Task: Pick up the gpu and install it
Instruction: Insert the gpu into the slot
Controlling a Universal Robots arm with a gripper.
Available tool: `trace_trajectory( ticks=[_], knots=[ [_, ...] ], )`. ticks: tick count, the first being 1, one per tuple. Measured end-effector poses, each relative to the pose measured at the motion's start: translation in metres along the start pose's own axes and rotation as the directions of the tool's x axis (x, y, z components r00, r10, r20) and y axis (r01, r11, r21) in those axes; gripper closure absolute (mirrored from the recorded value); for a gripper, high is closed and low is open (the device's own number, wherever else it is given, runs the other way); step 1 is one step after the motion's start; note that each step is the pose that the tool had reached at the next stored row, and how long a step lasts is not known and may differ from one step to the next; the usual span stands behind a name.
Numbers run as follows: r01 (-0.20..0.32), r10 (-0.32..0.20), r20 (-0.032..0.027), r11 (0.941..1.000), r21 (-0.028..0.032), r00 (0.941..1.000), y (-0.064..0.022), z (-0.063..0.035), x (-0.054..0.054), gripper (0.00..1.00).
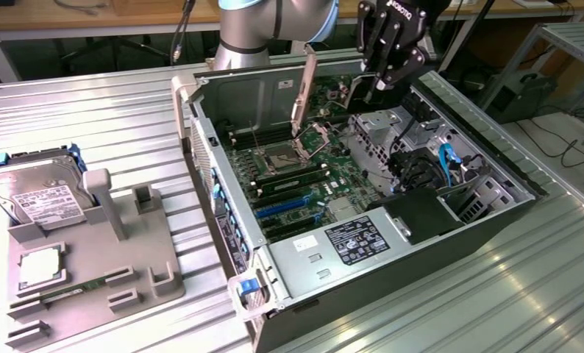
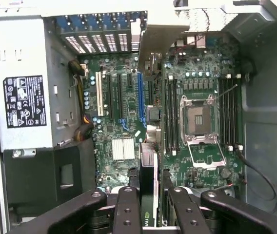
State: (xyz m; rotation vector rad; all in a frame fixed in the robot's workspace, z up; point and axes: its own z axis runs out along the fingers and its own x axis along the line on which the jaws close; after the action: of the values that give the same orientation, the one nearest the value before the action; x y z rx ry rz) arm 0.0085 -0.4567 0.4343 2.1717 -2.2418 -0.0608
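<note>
The gpu (image 2: 148,175) is a thin black card seen edge-on in the wrist view, with a green logo near the fingers (image 2: 127,204) and a silver bracket (image 2: 155,44) at its far end. My gripper (image 2: 149,197) is shut on its near end and holds it above the motherboard, roughly in line with the long blue slot (image 2: 140,92). In the exterior view the gripper (image 1: 379,90) hangs over the far part of the open computer case (image 1: 488,169). The upright silver bar (image 1: 303,95) there looks like the card's bracket.
Inside the case are a power supply (image 1: 356,243), an open CPU socket (image 2: 197,117) and memory slots. On the exterior view's left, a grey fixture (image 1: 95,265) holds a hard drive (image 1: 42,198), a processor chip (image 1: 39,268) and a green memory stick (image 1: 76,288).
</note>
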Motion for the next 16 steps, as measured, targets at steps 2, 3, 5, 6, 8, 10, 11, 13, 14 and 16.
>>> trace_trajectory(
  ticks=[2, 3, 5, 6, 8, 10, 11, 13, 14, 16],
  knots=[
    [0.036, -0.036, -0.0015, 0.9994, -0.0005, 0.9994, 0.0000, 0.0000, 0.0000, 0.73],
    [0.054, -0.054, -0.0022, 0.9986, -0.0008, 0.9986, 0.0000, 0.0000, 0.0000, 0.73],
    [0.079, -0.079, -0.0033, 0.9968, -0.0012, 0.9968, 0.0000, 0.0000, 0.0000, 0.73],
    [0.103, -0.103, -0.0042, 0.9947, -0.0016, 0.9947, 0.0000, 0.0000, 0.0000, 0.73],
    [0.134, -0.134, -0.0054, 0.9909, -0.0021, 0.9909, 0.0000, 0.0000, 0.0000, 0.73],
    [0.165, -0.165, -0.0067, 0.9863, -0.0027, 0.9862, 0.0000, 0.0000, 0.0000, 0.73],
    [0.179, -0.179, -0.0073, 0.9838, -0.0030, 0.9838, 0.0000, 0.0000, 0.0000, 0.73],
    [0.205, -0.205, -0.0083, 0.9787, -0.0036, 0.9787, 0.0000, 0.0000, 0.0000, 0.73],
    [0.223, -0.223, -0.0089, 0.9749, -0.0039, 0.9749, 0.0000, 0.0000, 0.0000, 0.73],
    [0.258, -0.259, -0.0103, 0.9660, -0.0048, 0.9660, 0.0000, 0.0000, 0.0000, 0.73]
  ],
)
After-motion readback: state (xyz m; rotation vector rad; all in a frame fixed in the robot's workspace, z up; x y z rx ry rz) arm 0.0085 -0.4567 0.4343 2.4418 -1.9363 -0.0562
